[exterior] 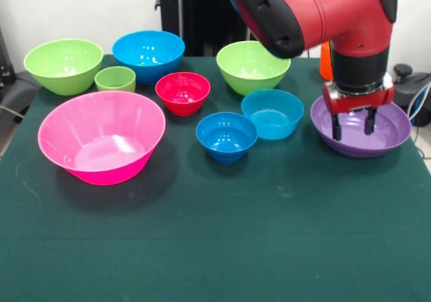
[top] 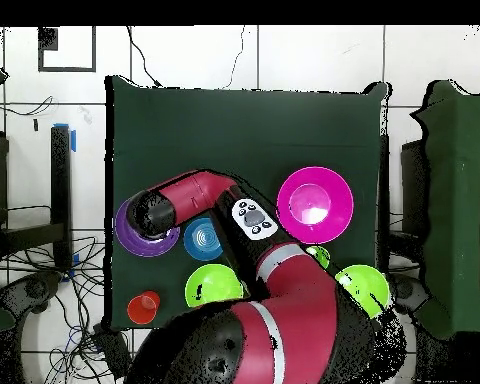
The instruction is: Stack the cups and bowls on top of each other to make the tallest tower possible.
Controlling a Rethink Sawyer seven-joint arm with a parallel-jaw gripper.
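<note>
Gripper (exterior: 352, 123) hanging inside the purple bowl (exterior: 390, 137), jaws apart and empty.

Nothing is stacked yet: all the bowls are sitting upright and separate on the green worktop (exterior: 269, 234). The purple bowl is sitting at the right edge of the front view, with the teal bowl (exterior: 272, 113) just beside it and the small blue bowl (exterior: 226, 136) next along. The huge pink bowl (exterior: 101, 137) is lying well apart at the far left, and the orange cup (exterior: 326, 61) is showing only as a sliver behind the arm. These look like thin, glossy plastic: light, stiff, probably slippery, likely to skid if nudged. The best hold is probably one finger inside and one outside the rim wall, pinching the purple bowl's edge rather than its sloping floor.
</note>
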